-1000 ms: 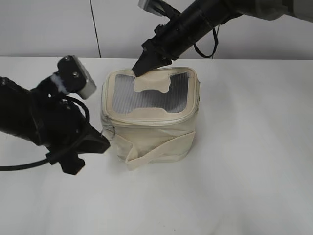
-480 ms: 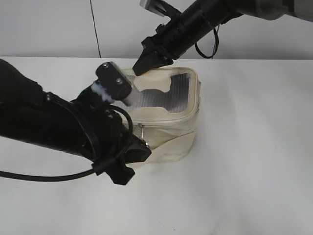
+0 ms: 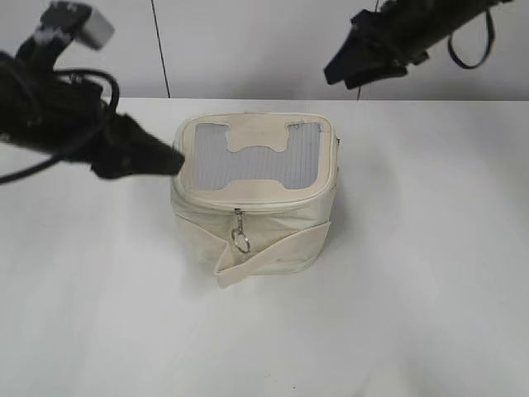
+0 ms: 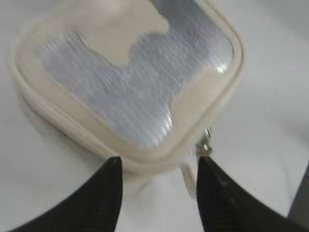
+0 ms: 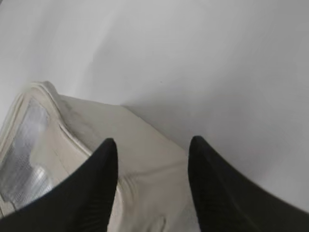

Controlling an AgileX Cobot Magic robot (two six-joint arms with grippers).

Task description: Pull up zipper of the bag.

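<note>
The cream bag (image 3: 264, 236) stands mid-table with its grey ribbed top panel (image 3: 248, 157) and cream H patch facing up. Its zipper (image 3: 248, 208) runs round the top rim, and a silver ring pull (image 3: 240, 241) hangs at the front above the wide strap (image 3: 273, 255). My left gripper (image 3: 169, 157) is open and empty, raised beside the bag's left top edge. In the left wrist view the jaws (image 4: 159, 166) frame the bag's rim (image 4: 145, 157) and the pull (image 4: 206, 144). My right gripper (image 3: 337, 73) is open, lifted behind the bag's right; its jaws (image 5: 152, 147) hang over the bag's side (image 5: 145, 145).
The bag sits on a white table (image 3: 413, 289) with a white wall (image 3: 248, 45) behind it. A dark vertical seam (image 3: 159, 45) runs down the wall at the left.
My left arm has pulled up and back to the left, off the bag's front. My right gripper has lifted off the top panel and moved right. The ring pull now hangs free at the front.
</note>
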